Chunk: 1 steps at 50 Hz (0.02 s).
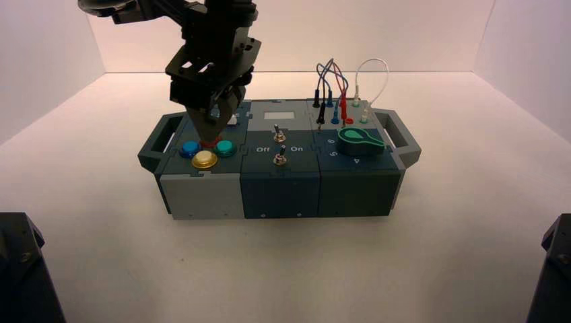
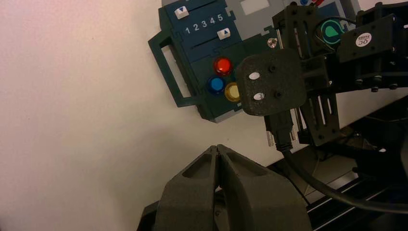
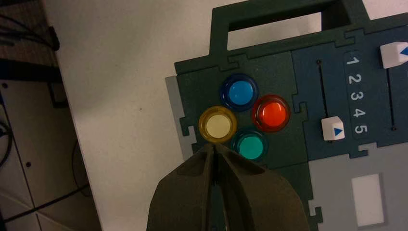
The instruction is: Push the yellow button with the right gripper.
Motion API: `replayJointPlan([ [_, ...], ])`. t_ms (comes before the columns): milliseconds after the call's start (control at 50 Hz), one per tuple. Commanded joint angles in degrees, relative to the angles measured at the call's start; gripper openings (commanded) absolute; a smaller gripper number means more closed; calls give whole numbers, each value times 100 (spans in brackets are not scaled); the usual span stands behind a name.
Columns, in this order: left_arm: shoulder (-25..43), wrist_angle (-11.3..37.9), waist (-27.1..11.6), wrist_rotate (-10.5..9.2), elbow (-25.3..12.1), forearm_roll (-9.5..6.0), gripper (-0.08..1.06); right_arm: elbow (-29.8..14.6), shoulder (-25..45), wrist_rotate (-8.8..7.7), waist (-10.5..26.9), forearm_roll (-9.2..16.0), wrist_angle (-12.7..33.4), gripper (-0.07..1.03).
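My right pincer (image 1: 214, 128), fingers clenched to a single point, hangs over the button cluster at the left end of the box (image 1: 202, 195), its tip just beside the yellow button (image 3: 217, 124) and not plainly touching it. Around that tip sit the teal button (image 3: 250, 146), red button (image 3: 271, 113) and blue button (image 3: 239, 92). My left pincer (image 2: 217, 149), also clenched, waits well away above the surface (image 1: 101, 222).

My right gripper (image 1: 214, 124) hangs over the far button cluster; yellow button (image 1: 204, 160) nearest, uncovered; fingers pinched together.
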Motion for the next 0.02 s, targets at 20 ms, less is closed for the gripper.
replayJointPlan([
  [20, 35, -9, -9, 9, -114, 0, -3, -44, -255, -18, 26, -9, 70, -2],
])
